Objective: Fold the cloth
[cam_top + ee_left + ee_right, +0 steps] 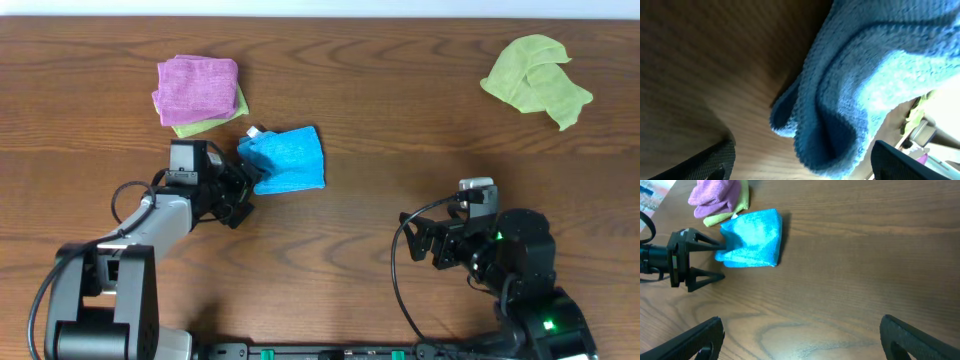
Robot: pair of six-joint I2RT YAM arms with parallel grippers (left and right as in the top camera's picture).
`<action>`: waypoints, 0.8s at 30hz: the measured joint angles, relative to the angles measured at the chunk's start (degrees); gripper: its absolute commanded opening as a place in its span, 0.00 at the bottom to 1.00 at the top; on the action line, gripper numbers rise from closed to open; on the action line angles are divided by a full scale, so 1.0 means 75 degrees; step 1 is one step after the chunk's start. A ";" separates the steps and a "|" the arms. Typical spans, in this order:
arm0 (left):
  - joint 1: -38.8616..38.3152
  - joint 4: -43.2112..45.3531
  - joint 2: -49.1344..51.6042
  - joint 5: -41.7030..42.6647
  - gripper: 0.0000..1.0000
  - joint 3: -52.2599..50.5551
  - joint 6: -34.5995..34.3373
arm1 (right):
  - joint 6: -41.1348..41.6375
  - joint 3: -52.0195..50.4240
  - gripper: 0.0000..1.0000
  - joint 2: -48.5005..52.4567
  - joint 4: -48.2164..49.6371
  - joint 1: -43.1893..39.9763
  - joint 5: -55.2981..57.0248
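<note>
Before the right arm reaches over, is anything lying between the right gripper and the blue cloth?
Nothing visible. Only bare table lies between the right gripper and the cloth; the left gripper is at its far side.

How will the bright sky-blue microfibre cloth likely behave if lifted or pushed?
Probably floppy: the bright sky-blue microfibre cloth lies in soft rounded folds, so it would sag when lifted. Likely light, being thin fabric. Pushed, it would probably bunch rather than slide on the wooden table.
</note>
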 measured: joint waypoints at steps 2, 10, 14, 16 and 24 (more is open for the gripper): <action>-0.0122 0.0082 0.0000 -0.0128 0.88 0.0000 -0.0114 | 0.0029 0.0000 0.99 0.0000 -0.0003 0.0000 0.0000; -0.0676 0.0396 -0.0029 -0.0799 0.86 0.0000 -0.0530 | 0.0047 0.0000 0.99 0.0000 -0.0003 0.0000 0.0000; -0.0924 0.0562 -0.0047 -0.1279 0.81 0.0000 -0.0787 | 0.0047 0.0000 0.99 0.0000 -0.0006 0.0000 0.0000; -0.1014 0.0664 -0.0041 -0.1480 0.78 -0.0009 -0.0877 | 0.0047 0.0000 0.99 0.0000 -0.0003 0.0000 0.0000; -0.1227 0.1603 0.0463 -0.1757 0.40 -0.0015 -0.1236 | 0.0047 0.0000 0.99 0.0000 -0.0003 0.0000 0.0000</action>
